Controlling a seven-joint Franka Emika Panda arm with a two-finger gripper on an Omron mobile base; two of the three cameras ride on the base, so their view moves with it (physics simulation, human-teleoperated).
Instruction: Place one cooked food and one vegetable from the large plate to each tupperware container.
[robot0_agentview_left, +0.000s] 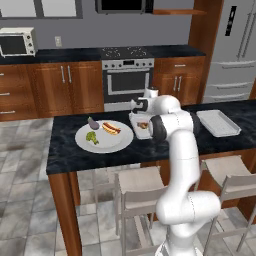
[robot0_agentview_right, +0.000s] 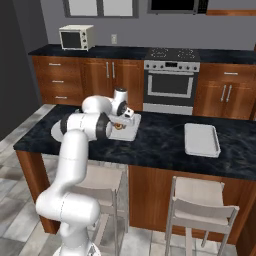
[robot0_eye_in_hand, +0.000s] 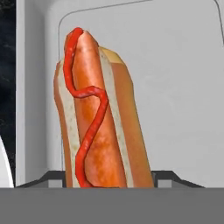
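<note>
The gripper hangs low over the near tray, which lies on the dark counter just right of the plate. In the hand view a hot dog with a ketchup squiggle rises between the two dark finger tips at the bottom edge, over the tray's pale floor. The tips sit on either side of the bun, but whether they press it or have let go cannot be told, nor whether the hot dog touches the tray.

The plate lies toward the counter's left end and carries a second hot dog, a broccoli floret at its left and an eggplant at its far rim. The second tray lies well apart toward the counter's right end.
</note>
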